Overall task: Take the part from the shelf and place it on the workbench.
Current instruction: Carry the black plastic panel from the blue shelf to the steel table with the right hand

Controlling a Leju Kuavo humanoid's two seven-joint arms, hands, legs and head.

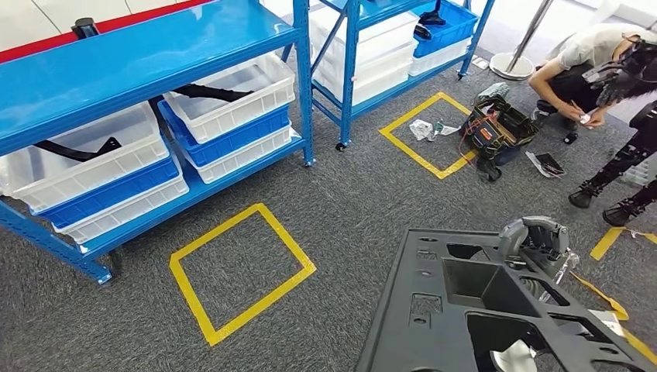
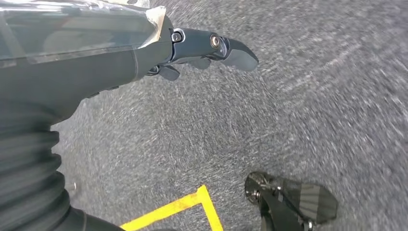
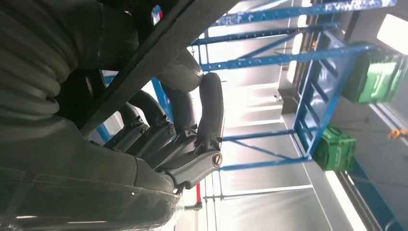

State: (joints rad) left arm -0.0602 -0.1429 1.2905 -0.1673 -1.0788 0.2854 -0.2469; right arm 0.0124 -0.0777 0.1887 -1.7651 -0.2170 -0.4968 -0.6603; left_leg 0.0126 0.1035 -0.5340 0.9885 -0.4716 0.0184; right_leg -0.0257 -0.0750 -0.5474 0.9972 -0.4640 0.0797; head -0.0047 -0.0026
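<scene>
1. Head view: the black part [image 1: 496,310] was held low over the carpet, away from the blue shelf [image 1: 155,54].
2. Left wrist view: the left hand [image 2: 202,50] hung released above the carpet [image 2: 288,120].
3. Right wrist view: the right hand [image 3: 183,130] gripped the part's edge [image 3: 159,53].

Grey carpet floor [image 1: 349,194]. Blue shelf [image 1: 147,54] at 10 o'clock; its lower tier carries white bins [image 1: 232,93] stacked on blue bins [image 1: 232,138], black parts lying in the top ones. Second blue shelf [image 1: 352,46] at 12 o'clock, also holding bins. Yellow tape square [image 1: 240,271] on floor at centre; another [image 1: 426,133] at 1 o'clock, with a tool bag [image 1: 500,128] beside it.
</scene>
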